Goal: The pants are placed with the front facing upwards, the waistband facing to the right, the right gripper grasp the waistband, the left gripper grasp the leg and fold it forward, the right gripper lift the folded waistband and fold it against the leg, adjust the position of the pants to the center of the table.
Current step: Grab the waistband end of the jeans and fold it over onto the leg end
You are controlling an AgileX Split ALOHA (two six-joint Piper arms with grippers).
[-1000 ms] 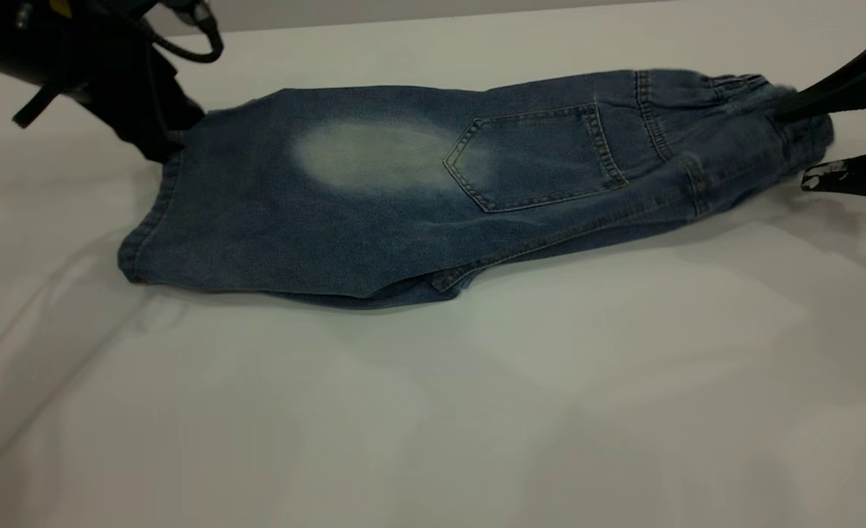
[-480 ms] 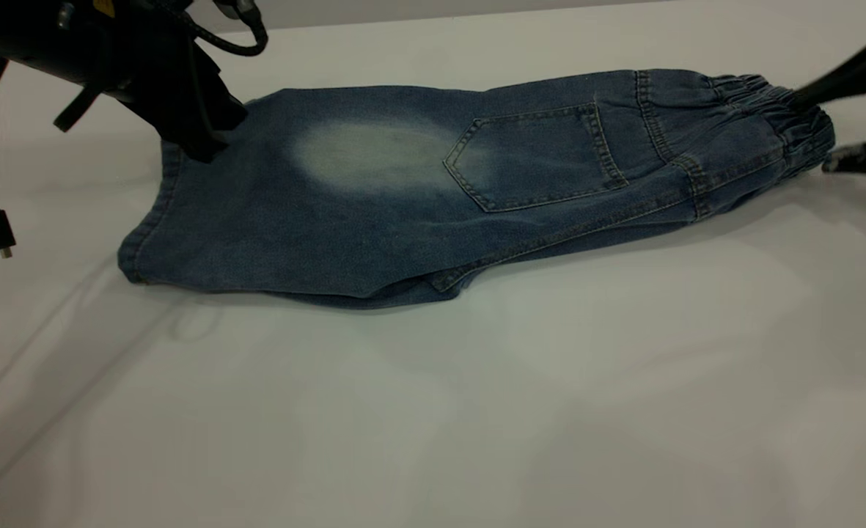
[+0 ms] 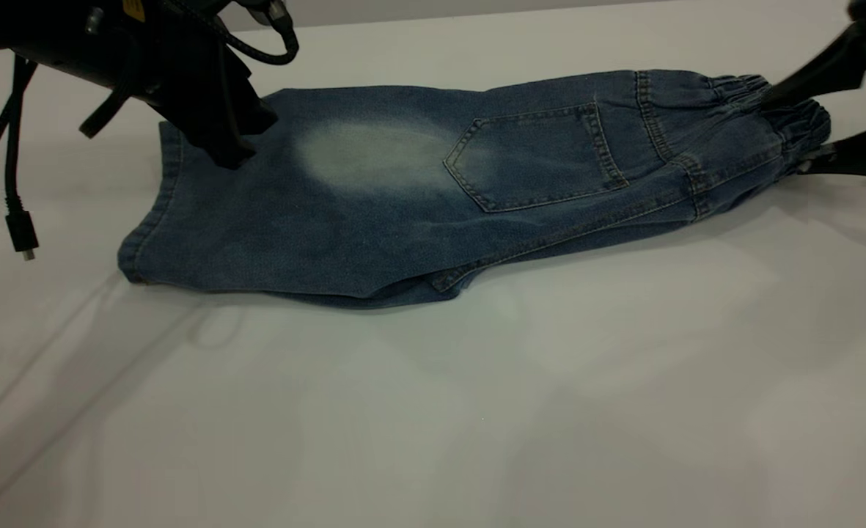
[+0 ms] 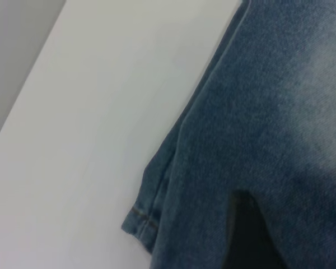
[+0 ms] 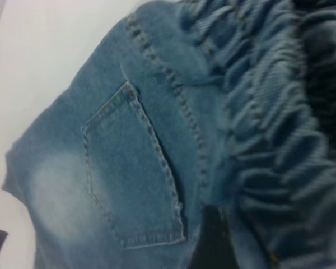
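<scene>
The blue denim pants (image 3: 403, 198) lie folded lengthwise on the table (image 3: 433, 411), back pocket (image 3: 535, 158) up and the leg hem at the left. The gathered waistband (image 3: 784, 117) is at the right end. My right gripper (image 3: 788, 128) is open and straddles the waistband, one finger above it and one below. In the right wrist view one finger (image 5: 213, 246) lies beside the ruffled waistband (image 5: 274, 129). My left gripper (image 3: 227, 147) hovers open over the leg near the hem, and one dark finger (image 4: 249, 241) shows against the denim (image 4: 257, 112).
A loose black cable with a plug (image 3: 22, 238) hangs from the left arm, left of the hem. Bare white table stretches in front of the pants, and its far edge (image 3: 476, 15) runs just behind them.
The left arm has moved right, from beyond the hem to over the leg. The right gripper's fingers drew back off the waistband, then closed in around it again. The pants lie still.
</scene>
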